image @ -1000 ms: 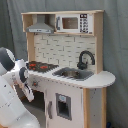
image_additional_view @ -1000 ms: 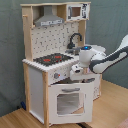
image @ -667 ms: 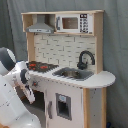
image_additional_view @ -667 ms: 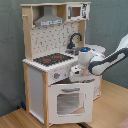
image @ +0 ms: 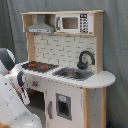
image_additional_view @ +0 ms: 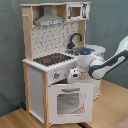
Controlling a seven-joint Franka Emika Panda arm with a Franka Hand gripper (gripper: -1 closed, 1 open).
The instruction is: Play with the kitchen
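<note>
Robot arm (image_additional_view: 107, 62) reaches across the front of the kitchen (image_additional_view: 55, 65), which stands on a wooden floor (image_additional_view: 107, 107) before a grey curtain (image_additional_view: 107, 22) in the second exterior view. Its claw (image_additional_view: 74, 75) sits below the hob (image_additional_view: 52, 59), between the open oven door and the oven; whether the claw is open cannot be told.

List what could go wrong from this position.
1. The hand sits between the open oven door and the oven; pushing further could likely shove or tip the light toy.
2. The oven door stands just beside the hand; a sideways move could strike it.
</note>
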